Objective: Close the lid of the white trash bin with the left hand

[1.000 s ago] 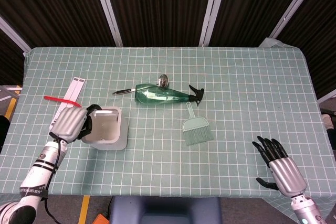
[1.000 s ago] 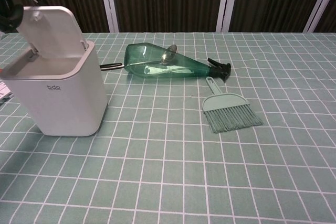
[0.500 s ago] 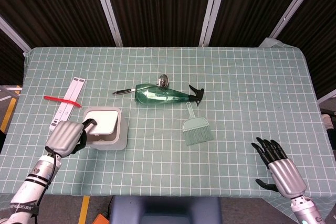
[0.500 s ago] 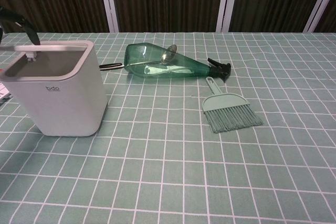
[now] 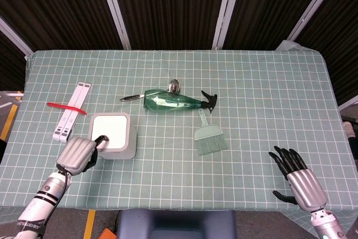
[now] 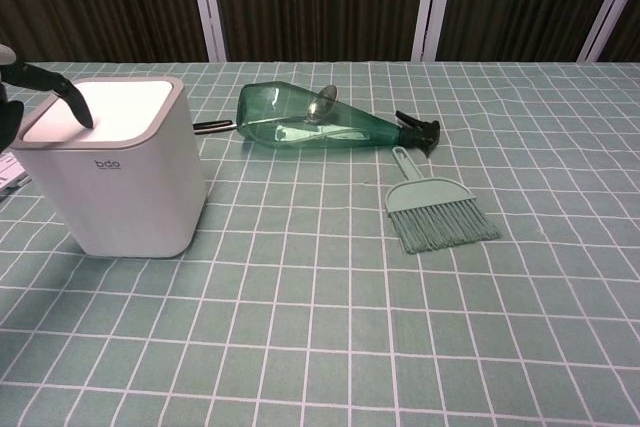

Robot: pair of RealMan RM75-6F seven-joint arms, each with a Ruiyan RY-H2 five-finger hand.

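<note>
While the table (image 5: 251, 82), spread with a pale green checked cloth, fills most of the head view, the white trash bin (image 6: 120, 182) stands upright near its front left part, and its lid (image 5: 109, 131) lies flat and closed across the top. In the chest view the bin shows a small grey mark on its front wall.

Behind the bin and toward the middle of the table, a green spray bottle (image 5: 169, 102) lies on its side, its black trigger nozzle pointing to the right. A metal spoon (image 5: 174, 86) rests just behind the bottle, its bowl showing through the green plastic in the chest view, and a thin dark handle sticks out by the bottle's base.

Just in front of the nozzle lies a small green hand brush (image 5: 210, 138), bristles toward the front edge, handle toward the bottle. Left of the bin, a white folding stand (image 5: 71, 110) lies flat with a red strip (image 5: 64, 107) across it.

The left hand (image 5: 78, 154) sits at the bin's front left corner, holding nothing; one dark finger (image 6: 68, 95) reaches over the rim and rests its tip on the lid, the others curled below the silver back of the hand.

The right hand (image 5: 296, 178) hovers near the front right corner, well apart from everything, fingers spread and empty.
</note>
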